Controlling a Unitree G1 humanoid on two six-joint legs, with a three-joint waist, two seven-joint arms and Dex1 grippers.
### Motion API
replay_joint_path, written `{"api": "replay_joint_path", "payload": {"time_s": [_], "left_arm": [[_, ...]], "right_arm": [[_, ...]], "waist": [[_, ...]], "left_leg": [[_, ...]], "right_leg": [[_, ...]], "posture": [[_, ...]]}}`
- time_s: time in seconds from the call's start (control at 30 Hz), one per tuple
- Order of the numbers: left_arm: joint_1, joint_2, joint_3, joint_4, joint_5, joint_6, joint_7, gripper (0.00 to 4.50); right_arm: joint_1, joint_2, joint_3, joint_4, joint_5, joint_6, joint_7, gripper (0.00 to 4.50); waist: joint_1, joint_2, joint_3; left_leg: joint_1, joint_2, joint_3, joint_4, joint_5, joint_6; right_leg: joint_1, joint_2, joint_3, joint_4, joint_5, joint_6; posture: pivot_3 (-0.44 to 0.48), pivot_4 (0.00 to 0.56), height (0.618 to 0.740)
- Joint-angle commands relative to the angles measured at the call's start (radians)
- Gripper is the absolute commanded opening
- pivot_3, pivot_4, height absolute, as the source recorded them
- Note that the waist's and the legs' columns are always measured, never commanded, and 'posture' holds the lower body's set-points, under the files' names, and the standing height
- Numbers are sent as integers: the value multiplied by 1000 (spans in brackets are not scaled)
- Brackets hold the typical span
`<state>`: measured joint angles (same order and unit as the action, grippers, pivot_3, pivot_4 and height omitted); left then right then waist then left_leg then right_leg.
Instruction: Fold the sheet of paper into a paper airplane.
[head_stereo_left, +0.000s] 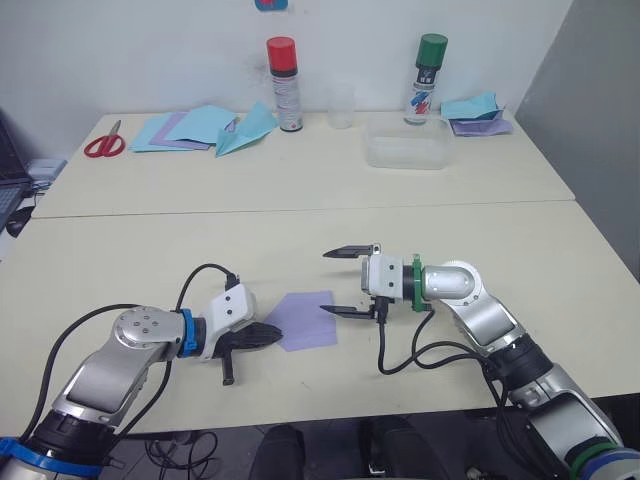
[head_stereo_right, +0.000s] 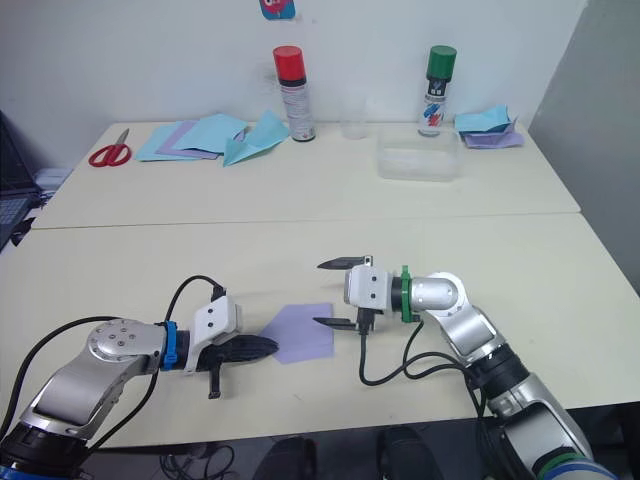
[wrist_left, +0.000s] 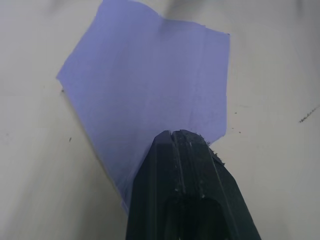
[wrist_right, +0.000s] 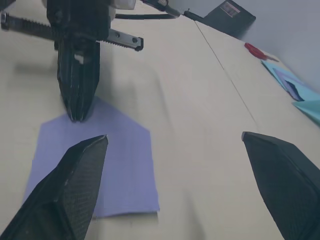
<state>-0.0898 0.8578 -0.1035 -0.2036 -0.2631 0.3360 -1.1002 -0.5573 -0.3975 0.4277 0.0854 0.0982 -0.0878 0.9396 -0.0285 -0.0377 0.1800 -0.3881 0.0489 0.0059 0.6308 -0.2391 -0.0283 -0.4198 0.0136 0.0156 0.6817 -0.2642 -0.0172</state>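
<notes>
On a cream table (head_stereo_left: 150, 260) by a white wall, red scissors (head_stereo_left: 104, 144), light-blue sheets (head_stereo_left: 190, 128) and two spray cans line the far edge. The left gripper (head_stereo_right: 262, 348), fingers pressed together, pins the lavender sheet of paper (head_stereo_right: 298, 332) lying flat near the front. The right gripper (head_stereo_left: 338, 282) hovers alongside, spread wide, forearm angled inward.

Two cream tables (head_stereo_left: 300, 190) pushed together, seam running across between them. White wall (head_stereo_left: 150, 50) behind the far table, grey panel (head_stereo_left: 600, 90) at the right. Small blue-and-red sticker (head_stereo_left: 270, 4) high on the wall. Dark equipment (head_stereo_left: 12, 185) past the left table edge. Lighting even, soft shadows on the tabletops.
</notes>
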Motion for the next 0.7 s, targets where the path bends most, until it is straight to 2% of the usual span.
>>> {"api": "replay_joint_path", "payload": {"time_s": [0.03,0.13,0.4,0.47,0.7], "left_arm": [[24,-10,-19,35,52,-62,20,0],[26,-22,-14,73,66,-103,31,0],[26,-44,2,111,48,-129,41,0],[29,-50,9,113,38,-126,41,0],[75,-61,102,70,-51,-21,79,0]], "right_arm": [[20,26,-12,-77,74,149,33,4313],[25,44,15,-73,72,211,65,3586],[9,86,95,38,-53,263,51,641],[11,87,107,49,-74,264,59,58],[10,73,141,59,-144,333,62,58]], "waist": [[0,0,0],[0,1,-1],[-1,1,-1],[0,1,-1],[-1,1,-2]], "left_leg": [[0,0,0,0,0,0],[0,0,0,0,0,0],[8,0,-1,0,0,0],[9,0,-1,0,0,0],[9,0,-1,0,0,0]], "right_leg": [[0,0,0,0,0,0],[0,0,0,0,0,0],[7,0,-2,0,2,-1],[8,1,-1,0,2,-1],[8,1,-2,0,2,0]], "posture": [[0,150,740],[0,150,740],[0,150,740],[0,150,740],[0,150,740]]}}
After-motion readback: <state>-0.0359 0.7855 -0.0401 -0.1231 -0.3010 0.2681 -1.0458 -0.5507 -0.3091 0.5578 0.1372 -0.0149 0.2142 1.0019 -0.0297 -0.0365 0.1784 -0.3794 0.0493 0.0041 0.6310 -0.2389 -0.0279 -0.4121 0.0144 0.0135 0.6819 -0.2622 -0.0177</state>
